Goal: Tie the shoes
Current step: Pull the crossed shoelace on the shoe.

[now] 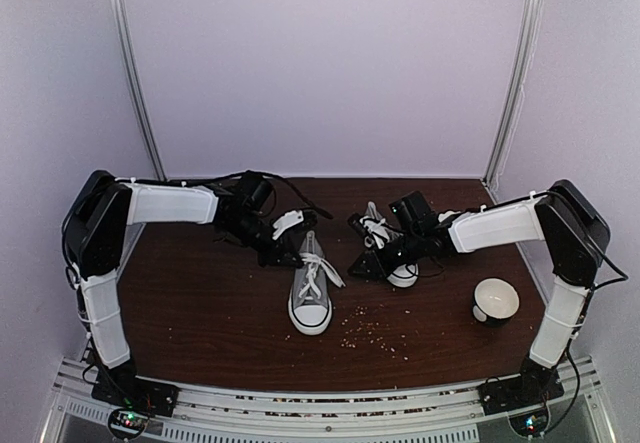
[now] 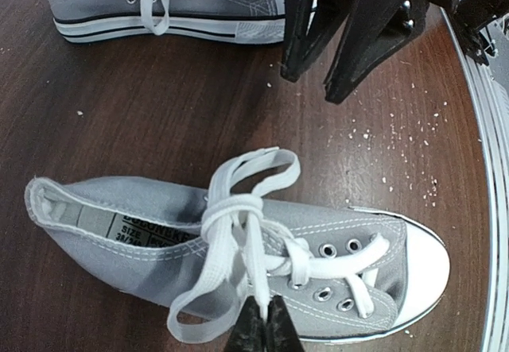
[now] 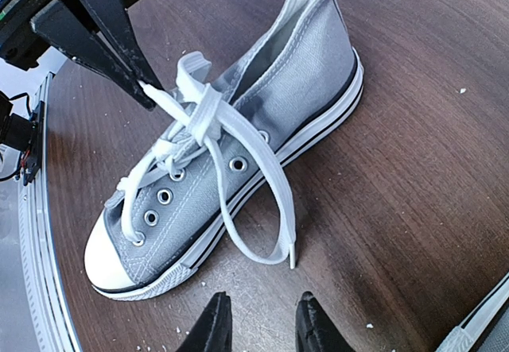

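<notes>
On the brown table (image 1: 200, 303), your left gripper (image 2: 261, 320) pinches the lace (image 2: 248, 241) of the left shoe (image 2: 127, 249) while your right gripper (image 3: 264, 303) gapes empty, so pull gently, keeping the loop (image 2: 171, 322) from collapsing.

The left arm (image 1: 170, 203) and right arm (image 1: 495, 225) are reaching inward toward each other with elbows bent, the left gripper (image 2: 262, 312) pinching shut on a lace (image 2: 253, 257) while the right gripper (image 3: 262, 322) is hovering with jaws partly apart, holding nothing.
</notes>
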